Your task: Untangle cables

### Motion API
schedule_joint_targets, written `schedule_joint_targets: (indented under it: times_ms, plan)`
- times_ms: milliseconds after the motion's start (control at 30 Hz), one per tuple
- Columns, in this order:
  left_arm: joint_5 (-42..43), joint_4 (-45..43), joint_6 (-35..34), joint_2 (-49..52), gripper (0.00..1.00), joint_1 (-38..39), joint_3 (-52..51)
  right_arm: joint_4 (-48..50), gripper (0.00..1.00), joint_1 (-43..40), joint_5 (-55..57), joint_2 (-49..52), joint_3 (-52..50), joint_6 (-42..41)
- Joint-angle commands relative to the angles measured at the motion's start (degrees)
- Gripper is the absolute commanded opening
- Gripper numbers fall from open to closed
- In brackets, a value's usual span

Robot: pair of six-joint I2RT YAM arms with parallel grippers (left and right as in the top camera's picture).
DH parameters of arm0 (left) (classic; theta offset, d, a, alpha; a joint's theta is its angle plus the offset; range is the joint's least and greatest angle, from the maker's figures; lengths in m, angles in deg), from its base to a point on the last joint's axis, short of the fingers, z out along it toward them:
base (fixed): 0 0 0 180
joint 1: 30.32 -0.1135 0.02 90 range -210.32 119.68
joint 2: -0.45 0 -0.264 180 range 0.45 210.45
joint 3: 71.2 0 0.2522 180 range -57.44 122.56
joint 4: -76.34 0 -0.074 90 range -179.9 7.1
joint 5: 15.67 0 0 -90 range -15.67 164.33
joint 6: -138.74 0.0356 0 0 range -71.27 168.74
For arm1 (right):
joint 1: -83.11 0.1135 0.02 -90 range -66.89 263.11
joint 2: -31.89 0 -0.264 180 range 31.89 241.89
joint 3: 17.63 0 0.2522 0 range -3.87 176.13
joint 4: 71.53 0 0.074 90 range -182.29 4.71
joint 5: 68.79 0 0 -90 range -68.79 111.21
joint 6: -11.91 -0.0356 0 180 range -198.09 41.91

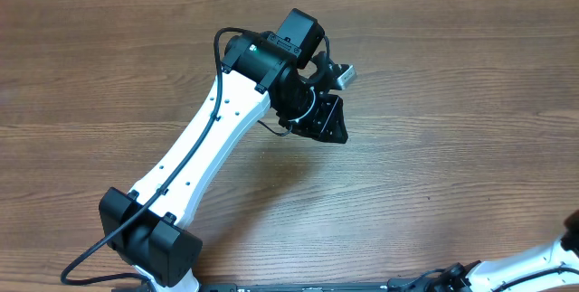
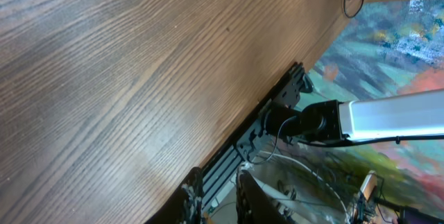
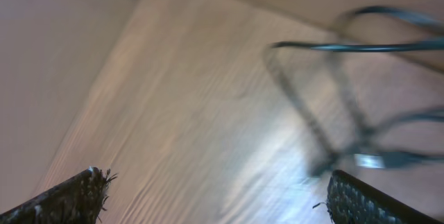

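Wood-grain tabletop [image 1: 434,147] is filling the views as the right claw [image 3: 215,177] is gaping wide near the blurred cables [image 3: 361,99], seemingly lining up a fresh grab, while the left claw [image 1: 324,120] is hovering mid-table, its grip nearly closed.

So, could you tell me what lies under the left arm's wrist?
Bare wood-grain tabletop shows beneath it; the rest of it is covered by the arm.
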Motion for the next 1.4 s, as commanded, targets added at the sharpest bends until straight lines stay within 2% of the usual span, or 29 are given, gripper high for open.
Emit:
schedule_joint_targets:
  times_ms: [0,167,300,400,600,667,700,833,967,1067,1133,1167,1267,1367]
  plan:
    - [1.11,1.92,2.67,-1.2,0.16,-0.85,1.62,0.04,1.0,6.16,-4.98,-5.81,1.16,6.51]
    - [0.46,3.56,6.21,-6.32,0.17,-8.11,6.95,-0.81,1.0,16.33,-4.98,-11.85,1.16,7.3]
    - [-6.78,2.89,6.27,-12.02,0.17,-16.31,9.31,-2.93,1.0,29.22,-4.87,-17.77,1.16,7.3]
    - [-8.31,3.89,6.21,-15.28,0.17,-20.79,9.31,-4.68,1.0,37.64,-2.95,-21.42,1.16,7.26]
    - [-21.94,5.11,6.56,-23.17,0.13,-25.18,9.25,-7.56,1.0,61.75,14.99,-29.92,1.16,7.48]
    - [-25.18,5.77,6.56,-25.57,0.05,-25.03,8.87,-9.79,1.0,69.37,19.89,-32.22,1.16,7.41]
    - [-25.81,5.7,6.58,-27.02,0.05,-24.98,8.02,-10.99,1.0,72.19,21.35,-33.03,1.16,7.04]
    - [-29.38,1.18,4.81,-36.61,0.05,-24.98,-1.27,-15.45,1.0,82.82,30.01,-36.46,1.05,4.26]
    - [-32.0,-6.01,3.5,-51.36,0.05,-24.98,-15.37,-20.26,1.0,93.39,45.51,-40.17,0.87,1.4]
    - [-32.74,-10.91,1.25,-63.43,0.07,-24.98,-27.04,-26.12,1.0,103.1,59.01,-42.88,0.85,-6.14]
    - [-33.42,-12.2,-1.16,-67.73,0.08,-24.98,-31.5,-29.81,1.0,107.49,65.29,-44.33,0.85,-11.23]
    - [-33.57,-12.61,-2.75,-70.29,0.09,-24.98,-34.6,-34.18,1.0,110.62,71.78,-45.88,0.81,-18.21]
    - [-33.68,-12.59,-3.63,-71.87,0.09,-24.98,-38.1,-39.43,1.0,113.24,76.32,-48.72,-0.61,-25.09]
    - [-33.66,-12.76,-3.82,-71.52,0.13,-24.98,-39.54,-40.41,1.0,113.79,76.35,-51.52,-2.91,-25.4]
